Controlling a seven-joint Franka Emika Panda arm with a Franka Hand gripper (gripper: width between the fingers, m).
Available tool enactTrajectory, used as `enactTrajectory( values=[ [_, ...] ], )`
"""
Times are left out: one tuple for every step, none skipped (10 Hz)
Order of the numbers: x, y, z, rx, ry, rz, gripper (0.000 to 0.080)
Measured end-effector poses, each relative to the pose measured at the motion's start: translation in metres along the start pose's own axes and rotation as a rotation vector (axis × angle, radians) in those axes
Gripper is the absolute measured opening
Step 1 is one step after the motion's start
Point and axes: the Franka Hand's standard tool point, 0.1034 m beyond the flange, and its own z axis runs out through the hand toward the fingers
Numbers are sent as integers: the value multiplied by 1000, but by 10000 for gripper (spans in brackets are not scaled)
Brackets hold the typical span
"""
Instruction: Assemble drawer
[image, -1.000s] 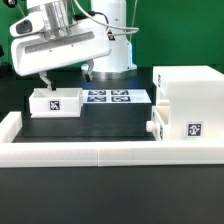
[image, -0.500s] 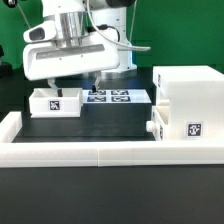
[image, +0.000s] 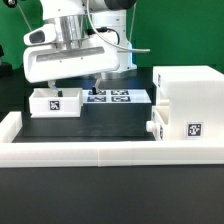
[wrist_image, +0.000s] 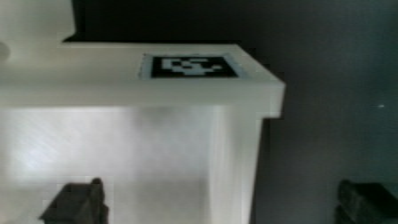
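Observation:
A small open-top white tray (image: 55, 101) with a square tag sits on the black table at the exterior view's left. The tall white housing (image: 190, 95) stands at the right. A second tray sits in its lower part, its knob (image: 151, 128) poking out. My gripper (image: 73, 84) hangs open just above the left tray. In the wrist view the tray's tagged wall (wrist_image: 191, 66) and pale inside (wrist_image: 125, 140) fill the left part of the frame. My gripper (wrist_image: 221, 205) is open and empty. One fingertip (wrist_image: 73, 202) is over the tray's inside, the other over the table beside it.
The marker board (image: 108, 97) lies flat between the tray and the housing. A long low white wall (image: 100, 153) runs along the front and up the left side (image: 10, 125). The arm's base stands behind the marker board.
The gripper has swung round and shifted a little to the right over the left tray, and come down a little. The tray and housing have not moved.

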Motion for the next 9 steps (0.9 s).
enactTrajectory(
  values=[
    [4,-7,-1,-7,7,55,649],
    [2,-11,4,-33,25,42,649],
    [-4,-15,10,-50,30,42,649],
    [-6,-16,14,-55,27,26,649],
    [-10,-11,17,-62,26,-1,649],
    [-14,-6,19,-62,19,-18,649],
    [-15,-2,20,-63,17,-18,649],
    [-17,0,20,-64,17,-13,649],
    [-18,0,21,-66,16,-11,649]
  ],
)
